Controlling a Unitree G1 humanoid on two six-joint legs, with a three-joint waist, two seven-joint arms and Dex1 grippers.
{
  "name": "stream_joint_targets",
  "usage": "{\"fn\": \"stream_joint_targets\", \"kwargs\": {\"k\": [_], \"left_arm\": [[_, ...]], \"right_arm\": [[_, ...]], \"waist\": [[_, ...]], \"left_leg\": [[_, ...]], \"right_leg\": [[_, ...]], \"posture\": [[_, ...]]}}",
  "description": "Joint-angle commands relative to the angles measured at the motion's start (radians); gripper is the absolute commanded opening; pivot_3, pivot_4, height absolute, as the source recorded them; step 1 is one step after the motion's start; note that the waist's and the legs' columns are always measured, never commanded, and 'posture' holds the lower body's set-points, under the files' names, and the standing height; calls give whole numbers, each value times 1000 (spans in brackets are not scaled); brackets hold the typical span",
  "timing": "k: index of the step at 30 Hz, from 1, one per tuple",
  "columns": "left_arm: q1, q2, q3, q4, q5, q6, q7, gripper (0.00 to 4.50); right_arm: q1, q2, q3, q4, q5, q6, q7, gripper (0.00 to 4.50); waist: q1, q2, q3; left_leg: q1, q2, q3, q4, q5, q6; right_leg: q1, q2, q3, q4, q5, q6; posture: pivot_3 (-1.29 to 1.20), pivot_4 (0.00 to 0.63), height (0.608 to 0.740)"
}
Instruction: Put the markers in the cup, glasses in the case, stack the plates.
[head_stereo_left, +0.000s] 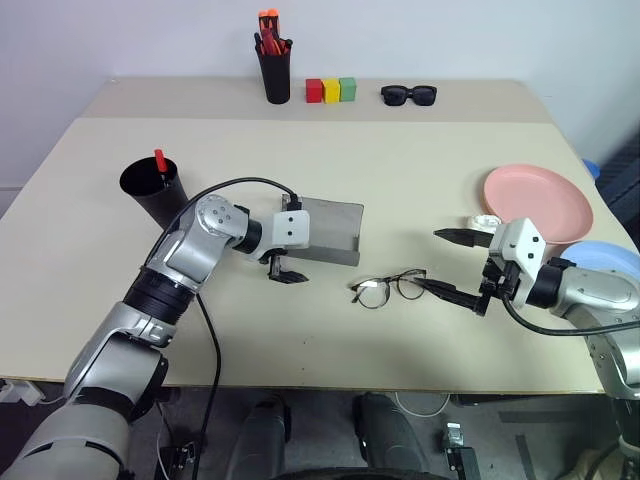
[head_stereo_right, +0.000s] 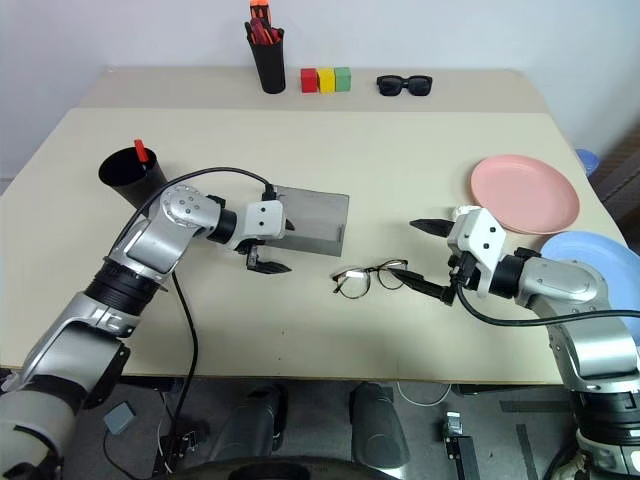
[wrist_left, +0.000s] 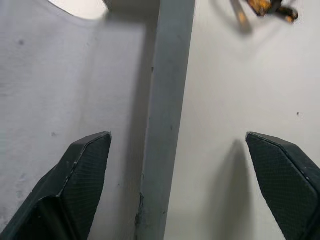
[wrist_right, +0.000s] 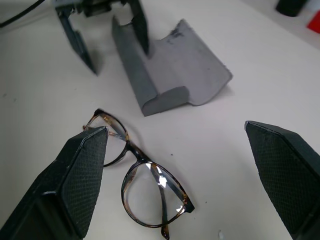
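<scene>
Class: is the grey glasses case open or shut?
Open. The case lies spread on the table, lid flat behind its trough; the glasses lie outside it.

Centre frame, the open grey case (head_stereo_right: 312, 218) lies on the worktop (head_stereo_right: 400, 150) with the left hand (head_stereo_right: 262, 262) spread wide at its lower-left edge. Just below and to its right sit the glasses (head_stereo_right: 368, 278), the right hand (head_stereo_right: 428, 258) gaping beside them. Pink plate (head_stereo_right: 524, 194) and blue plate (head_stereo_right: 590, 252) wait at right.
</scene>
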Motion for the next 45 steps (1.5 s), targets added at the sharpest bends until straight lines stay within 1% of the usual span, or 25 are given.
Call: {"fn": "stream_joint_targets", "kwargs": {"k": [1, 6, 9, 15, 18, 22, 25, 30, 35, 39, 45], "left_arm": [[50, 34, 73, -148, -53, 31, 25, 4476], [114, 54, 120, -310, -83, 154, 84, 4476], [180, 96, 126, -416, -58, 195, 130, 4476], [280, 138, 129, -539, -47, 258, 197, 4476], [402, 145, 163, -643, -54, 368, 258, 4476], [493, 154, 152, -696, -27, 400, 322, 4476], [522, 139, 117, -696, 5, 408, 383, 4476], [520, 46, 69, -617, 54, 426, 512, 4476], [505, -1, 37, -576, 72, 427, 565, 4476], [493, -11, 20, -558, 84, 424, 585, 4476], [491, 3, 14, -565, 84, 430, 587, 4476]], "right_arm": [[-64, -40, 26, 44, -13, -30, 68, 4500], [-151, -72, 114, 158, -105, -132, 163, 4500], [-227, -95, 188, 232, -184, -196, 218, 4500], [-311, -130, 259, 299, -296, -267, 260, 4500], [-393, -142, 281, 226, -311, -148, 270, 4500], [-419, -162, 307, 171, -320, -67, 302, 4500], [-432, -154, 327, 157, -324, -28, 311, 4500], [-454, -125, 377, 163, -335, 19, 317, 4500], [-477, -66, 394, 168, -304, 63, 322, 4500], [-496, -31, 413, 176, -298, 88, 333, 4500], [-520, -1, 449, 191, -305, 105, 356, 4500]], "waist": [[-2, 0, 0], [3, 0, 0], [-1, 0, 0], [0, 0, 0], [-3, 1, 0], [2, 1, 0], [9, 1, 0], [11, 2, 0], [12, 3, -1], [17, 3, -1], [25, 3, -2]], "left_leg": [[0, 0, 0, 0, 0, 0], [0, 0, 0, 0, 0, 0], [0, 0, 0, 1, 0, 1], [1, 0, 1, 1, -1, 1], [1, 0, 1, 1, -1, 1], [1, 1, 0, 0, -1, 1], [1, 0, 0, 2, -1, 1], [1, -1, 1, 4, -1, 1], [3, -1, 1, 6, -1, 2], [3, 0, 1, 9, -1, 2], [2, -1, 1, 9, -1, 2]], "right_leg": [[0, 0, 0, 0, 0, 0], [0, 0, 0, 0, 0, 0], [1, 0, 0, 0, 0, 0], [1, -1, 0, 0, 0, 0], [1, -1, 0, 0, 0, 0], [-1, 0, 0, 1, 0, 0], [1, -1, 0, -1, 0, 0], [3, -2, 0, -1, 0, 0], [6, -1, 0, -1, 0, 0], [6, -1, 0, 0, 0, 0], [6, -1, 0, 0, 0, 0]], "posture": [[0, 150, 740], [0, 150, 740], [0, 150, 740], [0, 150, 740], [0, 150, 740], [0, 150, 740], [0, 150, 740], [0, 150, 740], [0, 150, 740], [0, 150, 740], [0, 150, 740]]}}
